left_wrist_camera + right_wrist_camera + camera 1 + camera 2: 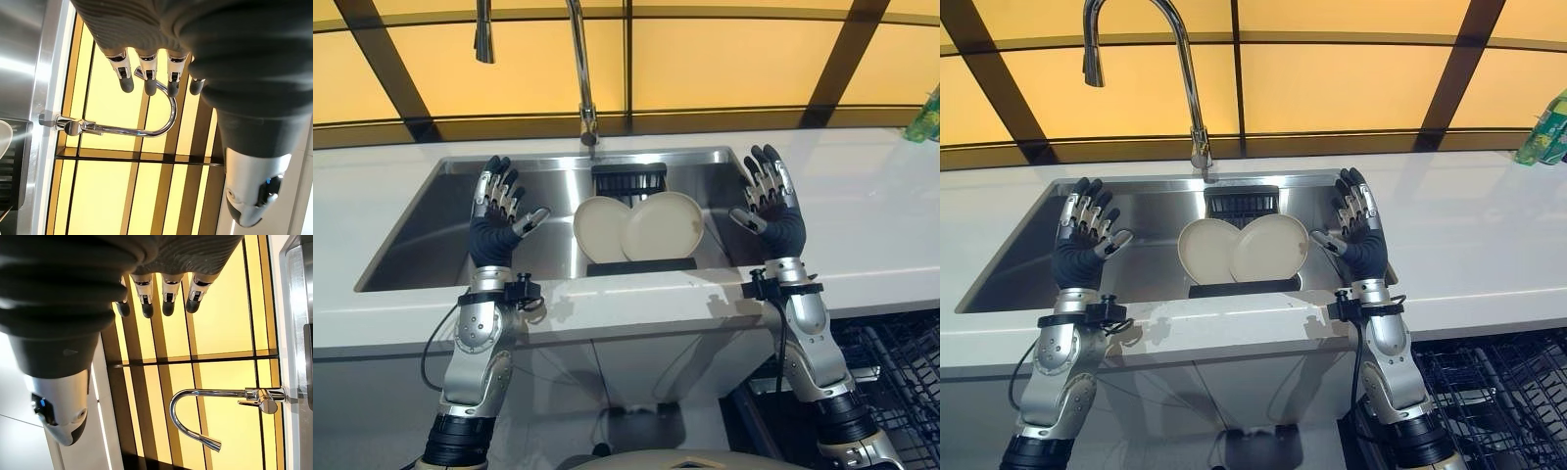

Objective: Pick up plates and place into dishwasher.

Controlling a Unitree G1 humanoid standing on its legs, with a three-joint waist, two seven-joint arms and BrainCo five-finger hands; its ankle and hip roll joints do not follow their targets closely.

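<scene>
Two cream plates lean upright against each other in a black rack (641, 266) inside the steel sink (440, 220). The left plate (597, 227) stands partly behind the right plate (666, 227). My left hand (496, 217) is raised over the sink's left part, fingers straight, palm turned toward the plates, holding nothing. At the sink's right rim my right hand (769, 206) is raised the same way, open and empty. Both hands stand apart from the plates. In the wrist views, the left hand's fingers (146, 73) and the right hand's fingers (168, 296) are straight.
A chrome faucet (1190, 88) arches over the back of the sink. White counter (862, 225) surrounds it. A black dishwasher rack (901, 362) is pulled out at the lower right. A green bottle (1547, 132) stands on the counter at the far right.
</scene>
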